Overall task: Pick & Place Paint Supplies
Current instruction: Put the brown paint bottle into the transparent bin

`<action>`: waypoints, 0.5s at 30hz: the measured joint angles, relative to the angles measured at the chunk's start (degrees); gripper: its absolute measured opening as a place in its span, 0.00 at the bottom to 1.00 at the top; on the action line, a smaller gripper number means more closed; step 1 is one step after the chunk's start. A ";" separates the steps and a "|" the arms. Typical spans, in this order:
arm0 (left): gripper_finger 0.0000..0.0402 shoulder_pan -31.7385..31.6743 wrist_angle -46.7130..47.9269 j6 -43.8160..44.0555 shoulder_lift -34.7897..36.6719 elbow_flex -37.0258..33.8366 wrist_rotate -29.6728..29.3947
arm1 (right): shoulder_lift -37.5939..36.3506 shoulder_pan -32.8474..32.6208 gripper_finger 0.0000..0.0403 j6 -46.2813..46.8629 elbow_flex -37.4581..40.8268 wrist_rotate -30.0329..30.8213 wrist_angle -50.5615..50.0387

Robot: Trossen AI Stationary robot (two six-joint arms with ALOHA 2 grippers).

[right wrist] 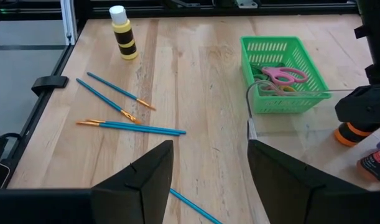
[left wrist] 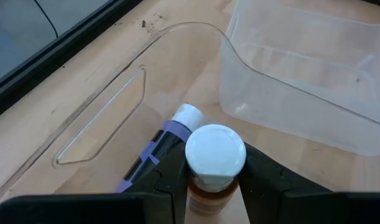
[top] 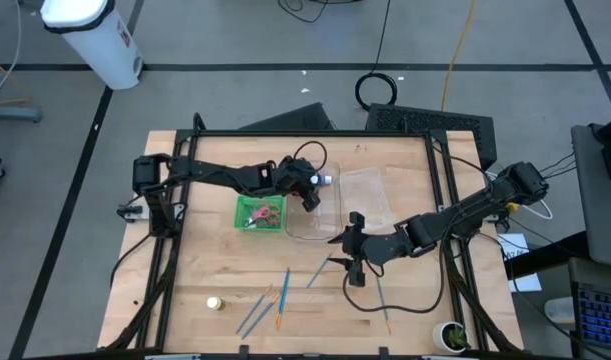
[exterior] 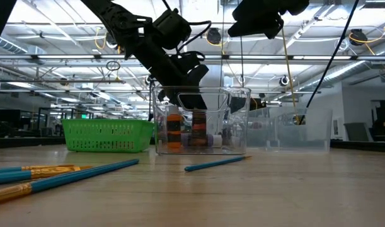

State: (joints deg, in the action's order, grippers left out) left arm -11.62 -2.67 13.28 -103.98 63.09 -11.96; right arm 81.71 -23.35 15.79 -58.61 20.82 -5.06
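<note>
1. we can't read the label of the bottle (left wrist: 209, 177) that the left gripper (left wrist: 209, 186) clamps; only its white cap and an orange body show between the fingers (left wrist: 171, 177), over the clear bin (top: 315, 205) near the middle of the desk (top: 215, 260).
2. a purple bottle (left wrist: 153, 155) lies on its side in that bin; in the low view more bottles stand there, blurred by the plastic.
3. the right gripper (right wrist: 209, 171) hangs with jaws apart and empty above bare wood, near the desk's front half.
4. pink-handled scissors (right wrist: 283, 76) lie in the green mesh basket (top: 258, 212), touching the bin's left side.
5. blue brushes (right wrist: 130, 127) lie scattered toward the front edge; a yellow bottle (right wrist: 124, 34) stands near the front-left corner.
6. the desk is pale wood planks, black-framed; behind it is a hall with ceiling trusses and lights.
</note>
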 joint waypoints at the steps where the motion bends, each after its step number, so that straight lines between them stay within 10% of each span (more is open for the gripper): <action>1: 0.28 0.00 -0.02 -0.02 -0.19 0.00 0.00 | 0.00 0.00 0.49 0.00 0.00 0.00 0.11; 15: 0.57 0.00 -0.55 0.79 -1.33 0.07 -0.07 | 0.00 -0.02 0.49 -0.02 0.02 0.00 0.48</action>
State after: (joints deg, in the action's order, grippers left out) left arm -11.62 -3.22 14.06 -105.32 63.16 -12.03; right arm 81.71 -23.38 15.77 -58.59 20.82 -4.58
